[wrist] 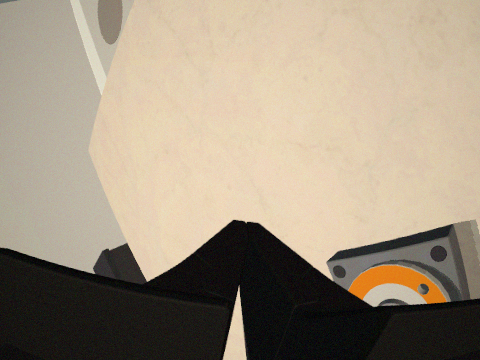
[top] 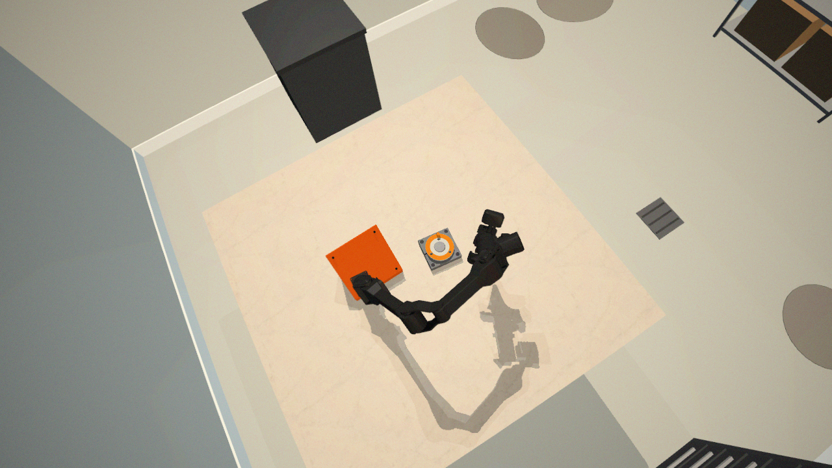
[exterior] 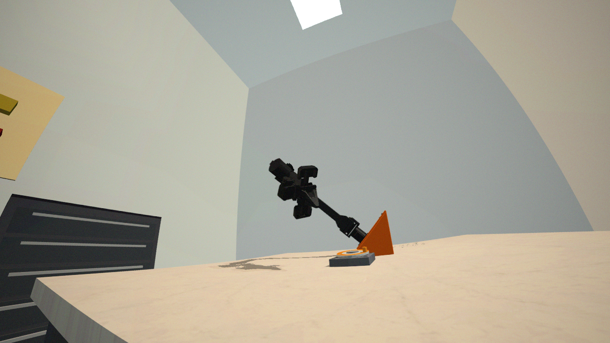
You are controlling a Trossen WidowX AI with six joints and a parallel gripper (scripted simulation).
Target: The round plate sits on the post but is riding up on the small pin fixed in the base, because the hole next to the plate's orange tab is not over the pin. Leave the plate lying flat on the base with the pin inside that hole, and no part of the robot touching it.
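The round plate, an orange ring (top: 428,247) (exterior: 341,254) (wrist: 392,274) around white, sits around the grey post (top: 439,246) on the square dark grey base (top: 448,264) (exterior: 349,262) (wrist: 410,251). Its orange tab (top: 438,236) (exterior: 364,248) stands up on the plate. The plate looks raised off the base, with a gap under its rim in the wrist view. The pin is hidden. My gripper (wrist: 243,234) is shut with nothing between the fingertips. It is in the air above the table, to the right of the base in the top view, touching nothing.
An orange wedge (top: 366,250) (exterior: 379,238) carries the arm's foot, left of the base in the top view. The arm (top: 459,299) bends past the base's near side. A dark cabinet (top: 331,87) stands beyond the table's far edge.
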